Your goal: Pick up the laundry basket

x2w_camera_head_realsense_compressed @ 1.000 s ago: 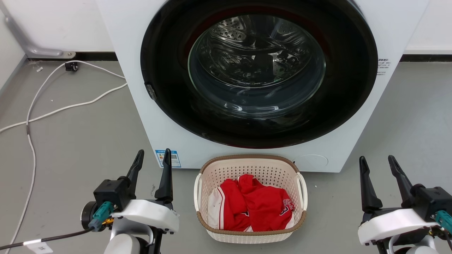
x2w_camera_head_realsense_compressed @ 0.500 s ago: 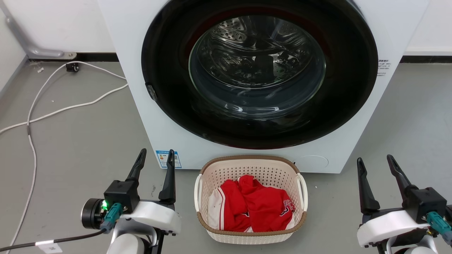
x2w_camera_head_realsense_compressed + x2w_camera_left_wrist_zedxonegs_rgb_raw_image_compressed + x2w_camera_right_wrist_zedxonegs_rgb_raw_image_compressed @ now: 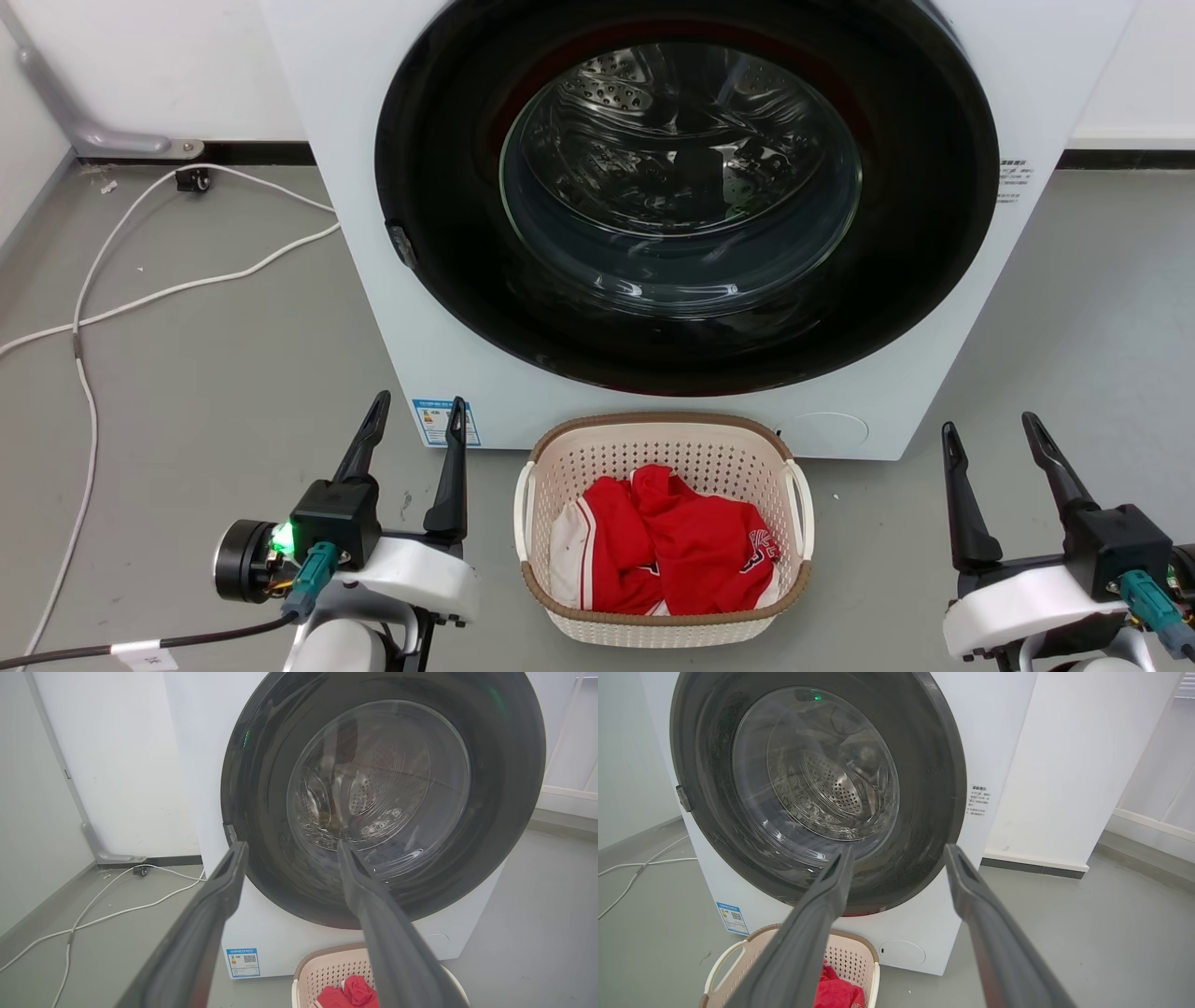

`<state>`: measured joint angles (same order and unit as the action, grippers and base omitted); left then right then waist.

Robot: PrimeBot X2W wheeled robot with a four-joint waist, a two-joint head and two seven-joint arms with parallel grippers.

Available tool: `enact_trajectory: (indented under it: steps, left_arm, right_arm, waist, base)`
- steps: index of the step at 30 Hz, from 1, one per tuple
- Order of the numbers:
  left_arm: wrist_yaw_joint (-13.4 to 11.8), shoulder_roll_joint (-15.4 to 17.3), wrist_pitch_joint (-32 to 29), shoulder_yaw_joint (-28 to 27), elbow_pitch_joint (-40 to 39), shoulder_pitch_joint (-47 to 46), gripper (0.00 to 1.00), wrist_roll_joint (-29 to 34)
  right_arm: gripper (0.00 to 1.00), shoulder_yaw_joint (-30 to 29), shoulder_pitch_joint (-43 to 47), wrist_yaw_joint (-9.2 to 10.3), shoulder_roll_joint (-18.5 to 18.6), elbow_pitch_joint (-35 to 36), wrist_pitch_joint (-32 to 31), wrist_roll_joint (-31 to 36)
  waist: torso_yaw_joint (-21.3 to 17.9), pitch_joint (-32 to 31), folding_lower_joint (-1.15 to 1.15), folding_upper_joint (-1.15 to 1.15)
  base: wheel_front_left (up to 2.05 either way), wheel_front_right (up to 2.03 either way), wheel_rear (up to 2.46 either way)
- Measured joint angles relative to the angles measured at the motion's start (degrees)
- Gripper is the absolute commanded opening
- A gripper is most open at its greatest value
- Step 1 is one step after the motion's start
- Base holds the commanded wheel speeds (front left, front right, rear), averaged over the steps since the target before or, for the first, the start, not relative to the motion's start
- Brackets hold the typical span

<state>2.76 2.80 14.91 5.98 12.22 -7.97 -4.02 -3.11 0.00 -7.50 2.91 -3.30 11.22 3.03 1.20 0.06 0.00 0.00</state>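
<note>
One laundry basket [image 3: 653,446] sat on the floor [image 3: 187,420] just in front of the washer [image 3: 373,308], with both pincers clear of it.

The basket stood below the washer's round door [image 3: 686,355], touching neither pincer. It held crumpled red-and-white clothing [image 3: 691,546], possibly two garments, though the folds left the count unsure. Its two white loop handles [image 3: 520,509] showed, one on each side. The left pincer [image 3: 419,401] hung by the washer's lower left corner, its two dark fingers spread apart and holding nothing. The right pincer [image 3: 989,423] hung off the washer's lower right corner, also spread and gripping nothing. One white cable [image 3: 187,285] lay on the floor left of the washer.
</note>
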Motion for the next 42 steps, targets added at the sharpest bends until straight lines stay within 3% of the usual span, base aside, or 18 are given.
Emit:
enact_trajectory:
  steps: [25,31,42]
  left_arm:
    - [-0.2,0.0,0.2,0.3,1.4,-2.2,1.0,-1.5]
    - [1.3,0.0,0.2,0.6,7.6,-8.5,1.0,-2.9]
    - [3.5,0.8,-0.6,0.7,27.5,-22.4,1.0,-6.4]
  right_arm:
    - [1.0,-0.3,-1.5,0.0,0.0,-1.4,-0.1,-3.0]
    - [1.0,-0.5,-7.0,0.0,0.0,-6.6,-1.7,-4.4]
    - [1.0,2.6,-18.1,0.0,0.0,-21.0,-1.7,-6.4]
  waist:
    - [-0.2,2.1,0.0,0.0]
    - [-0.6,6.4,0.0,0.0]
    - [-1.8,17.1,0.01,0.0]
  base:
    - [0.0,0.0,0.0]
    - [0.0,0.0,0.0]
    - [0.0,0.0,0.0]
